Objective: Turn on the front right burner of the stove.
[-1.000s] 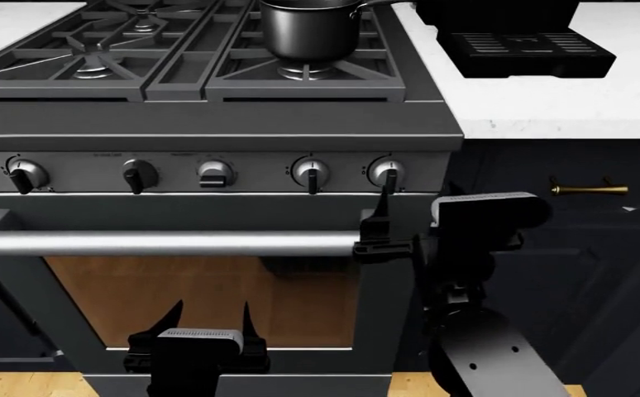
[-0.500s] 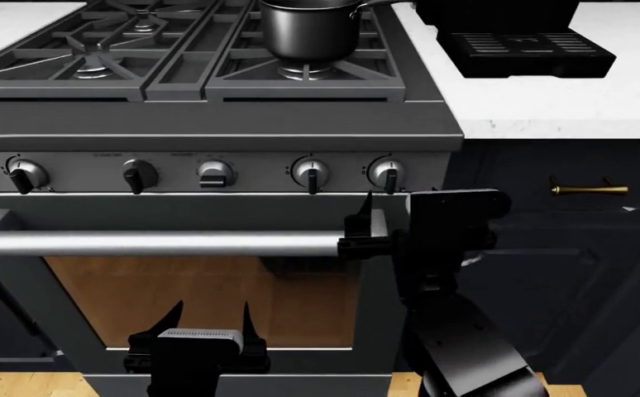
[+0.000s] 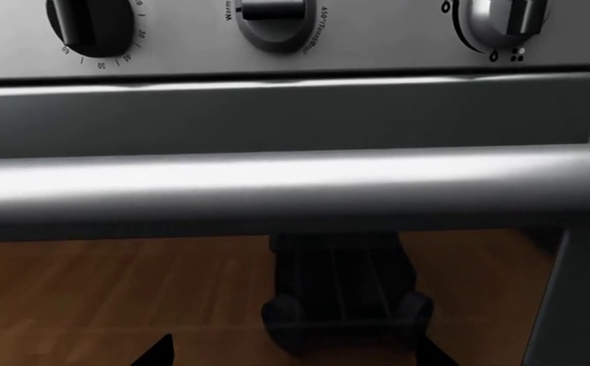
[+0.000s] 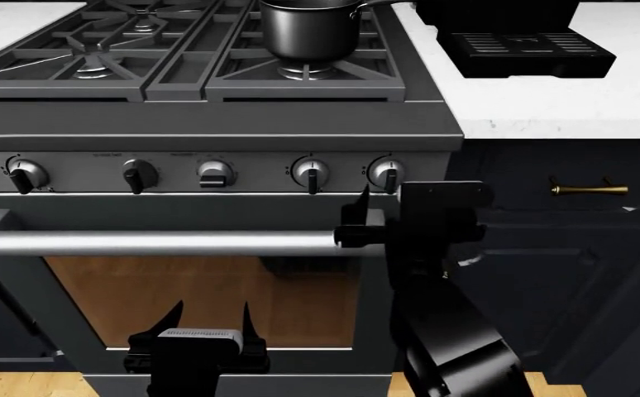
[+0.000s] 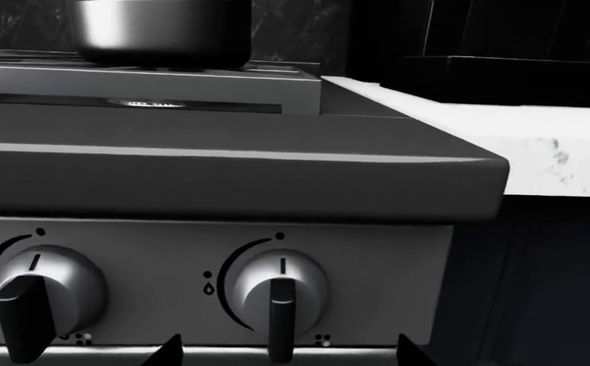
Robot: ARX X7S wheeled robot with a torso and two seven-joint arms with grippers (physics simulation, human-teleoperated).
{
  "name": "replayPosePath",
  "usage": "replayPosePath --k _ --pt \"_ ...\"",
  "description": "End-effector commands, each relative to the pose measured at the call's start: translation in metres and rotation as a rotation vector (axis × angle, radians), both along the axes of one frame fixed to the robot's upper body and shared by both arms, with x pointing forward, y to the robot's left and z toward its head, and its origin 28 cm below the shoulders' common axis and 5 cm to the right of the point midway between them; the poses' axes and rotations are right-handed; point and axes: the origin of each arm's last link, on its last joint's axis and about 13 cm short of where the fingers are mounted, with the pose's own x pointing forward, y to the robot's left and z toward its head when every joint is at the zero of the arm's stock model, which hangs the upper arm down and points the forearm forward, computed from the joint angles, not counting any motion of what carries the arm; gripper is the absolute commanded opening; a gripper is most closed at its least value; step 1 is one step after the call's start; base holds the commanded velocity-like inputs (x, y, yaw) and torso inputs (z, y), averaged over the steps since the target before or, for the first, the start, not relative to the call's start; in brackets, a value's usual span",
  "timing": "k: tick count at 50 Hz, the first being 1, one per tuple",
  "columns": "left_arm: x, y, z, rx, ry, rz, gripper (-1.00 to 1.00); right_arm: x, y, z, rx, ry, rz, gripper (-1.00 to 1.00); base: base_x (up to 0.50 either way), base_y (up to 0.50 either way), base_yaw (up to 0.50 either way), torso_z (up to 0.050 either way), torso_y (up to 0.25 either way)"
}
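Observation:
The stove (image 4: 298, 124) fills the head view. The front right burner (image 4: 309, 73) shows as a silvery head under a black saucepan (image 4: 307, 29); a sliver of it shows in the right wrist view (image 5: 148, 102). My right gripper (image 4: 361, 211) is open, just below the rightmost silver knob (image 4: 386, 174), in front of the right end of the oven handle (image 4: 165, 242). In the right wrist view the gripper (image 5: 286, 352) has its fingertips wide apart either side of that knob (image 5: 280, 293), not touching it. My left gripper (image 4: 204, 327) is open and empty low before the oven window (image 4: 99, 298); it also shows in the left wrist view (image 3: 293, 357).
Four more knobs line the panel, the nearest (image 4: 311, 174) left of the rightmost one. A black slotted-tray appliance (image 4: 530, 45) stands on the white countertop (image 4: 563, 107) to the right. A dark cabinet with a brass handle (image 4: 588, 189) is below it.
My right gripper has moved left and slightly up along the oven handle's right end, now sitting under the rightmost knob. The left arm has not moved.

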Motion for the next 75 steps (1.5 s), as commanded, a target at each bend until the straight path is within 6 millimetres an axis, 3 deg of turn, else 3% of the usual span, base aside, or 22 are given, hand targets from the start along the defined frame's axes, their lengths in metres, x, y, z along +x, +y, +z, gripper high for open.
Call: replayPosePath --k 1,26,42,43,75 --pt "0.0 0.0 0.0 -0.002 0.005 0.004 1.0 0.014 -0.001 -0.001 -0.022 0.013 -0.006 1.0 0.0 0.0 0.0 0.0 0.0" --pt "0.001 0.0 -0.001 -0.002 0.011 0.001 1.0 0.023 -0.001 -0.016 -0.043 0.058 0.003 1.0 0.0 0.0 0.0 0.0 0.0" --pt "0.001 0.0 -0.001 -0.001 0.014 -0.002 1.0 0.024 0.002 -0.014 -0.033 0.03 0.003 1.0 0.0 0.0 0.0 0.0 0.0" --pt "0.001 0.0 -0.001 -0.001 0.014 -0.002 1.0 0.025 0.002 -0.014 -0.034 0.03 0.001 -1.0 0.0 0.0 0.0 0.0 0.0" --pt "0.001 0.0 -0.001 0.0 0.014 -0.001 1.0 0.022 -0.002 -0.018 -0.1 -0.009 0.013 -1.0 0.0 0.0 0.0 0.0 0.0"
